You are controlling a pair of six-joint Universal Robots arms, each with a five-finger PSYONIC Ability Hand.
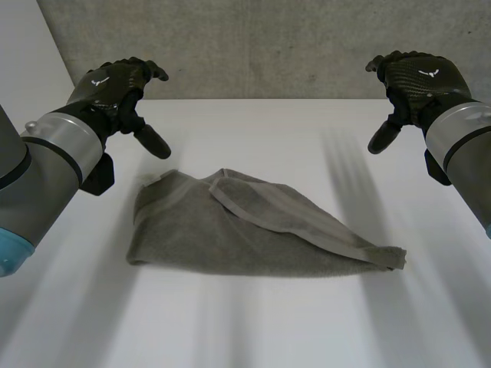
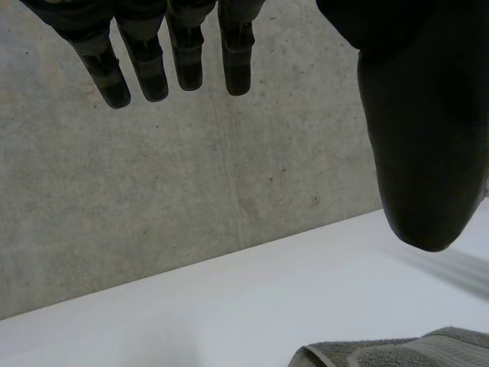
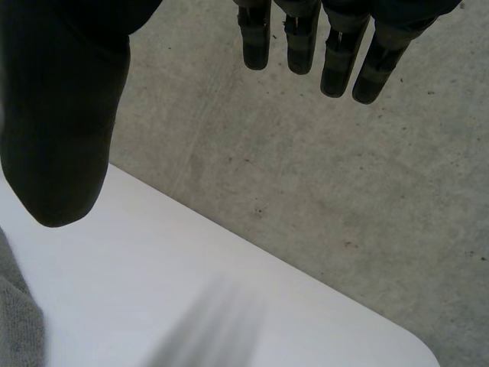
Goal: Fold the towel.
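One white surface point(image 1: 253, 330) takes up most of the head view and runs back to a grey concrete wall point(image 1: 268, 46) that closes the scene behind it. In the middle of that surface lies the towel point(image 1: 245, 230), a grey-green cloth folded loosely over itself. It is broad and rounded on the robot's left and tapers to a narrow tip on the robot's right. A flat hemmed band point(image 1: 291, 211) crosses it slantwise from the far left part toward that tip. The towel rests flat and touches neither arm. The left arm point(image 1: 46, 165) comes in from the robot's left with a grey sleeve and a light-blue cap at its near end. The right arm point(image 1: 464, 134) comes in from the other side. The left robot hand point(image 1: 115, 84) hangs in the air above the far left of the surface, near the towel's far left corner but apart from it. The right robot hand point(image 1: 418, 77) hangs above the far right, well apart from the cloth. In the left wrist view the left hand's fingers point(image 2: 183, 53) reach out straight, side by side, and its thumb point(image 2: 420, 138) is spread wide from them, gripping nothing. A hemmed corner of the towel lies on the surface on the thumb's side. The right wrist view shows the same pose: straight fingers point(image 3: 306, 38), with the thumb point(image 3: 61, 115) held well away from them, loose and unclenched. A sliver of grey cloth lies beside that thumb.
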